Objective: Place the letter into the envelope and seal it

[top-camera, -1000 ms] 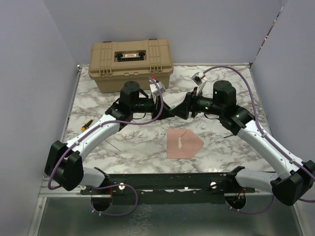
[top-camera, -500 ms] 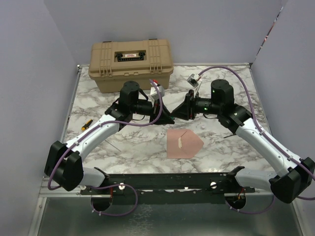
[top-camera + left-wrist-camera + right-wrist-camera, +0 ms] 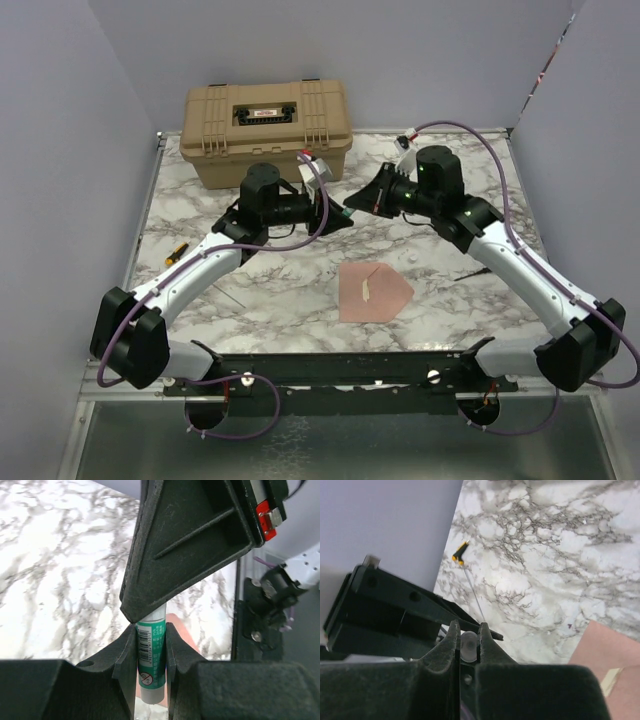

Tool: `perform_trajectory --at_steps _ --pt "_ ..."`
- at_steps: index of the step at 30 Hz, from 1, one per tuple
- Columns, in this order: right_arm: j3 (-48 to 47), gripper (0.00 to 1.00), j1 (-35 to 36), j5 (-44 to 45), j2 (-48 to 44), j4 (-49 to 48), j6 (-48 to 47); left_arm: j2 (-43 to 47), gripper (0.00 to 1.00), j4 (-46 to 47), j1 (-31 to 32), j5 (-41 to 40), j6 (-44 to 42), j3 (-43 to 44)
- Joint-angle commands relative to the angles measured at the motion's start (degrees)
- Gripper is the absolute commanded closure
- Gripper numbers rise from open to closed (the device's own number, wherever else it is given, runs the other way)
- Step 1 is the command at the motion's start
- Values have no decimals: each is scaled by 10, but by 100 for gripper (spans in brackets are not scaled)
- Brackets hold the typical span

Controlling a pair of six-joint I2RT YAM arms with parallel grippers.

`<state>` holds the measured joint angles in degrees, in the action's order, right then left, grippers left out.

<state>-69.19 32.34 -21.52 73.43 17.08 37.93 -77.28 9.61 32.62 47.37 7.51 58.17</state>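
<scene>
The pinkish-brown envelope (image 3: 372, 292) lies flat on the marble, its pointed flap toward the right, and shows behind the stick in the left wrist view and at a corner of the right wrist view (image 3: 178, 626) (image 3: 612, 650). The letter is out of view. Behind the envelope and above the table, the two grippers meet tip to tip. My left gripper (image 3: 338, 216) (image 3: 150, 630) is shut on a green-labelled glue stick (image 3: 151, 655). My right gripper (image 3: 352, 207) (image 3: 468, 630) is shut on the stick's whitish cap end (image 3: 469, 645). Its dark finger covers the stick's top in the left wrist view.
A tan plastic toolbox (image 3: 265, 130) stands at the back left, just behind the left arm. A small yellow-and-black tool (image 3: 176, 252) (image 3: 461, 552) lies near the left wall. Grey walls close the table on three sides.
My right gripper swung toward the left gripper and closed its jaws on the glue stick's cap. Both grippers shifted a little toward the back. The envelope has not moved.
</scene>
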Motion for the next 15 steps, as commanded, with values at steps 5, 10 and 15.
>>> perform_trajectory --at_steps 5,10,15 --pt "-31 83 22 134 9 14 182 -8 100 58 5 -1 5 57" --pt "-27 44 6 77 -39 21 87 -6 100 46 3 44 8 45" --pt "-2 35 1 -34 -71 3 -14 -10 100 44 2 118 21 56"
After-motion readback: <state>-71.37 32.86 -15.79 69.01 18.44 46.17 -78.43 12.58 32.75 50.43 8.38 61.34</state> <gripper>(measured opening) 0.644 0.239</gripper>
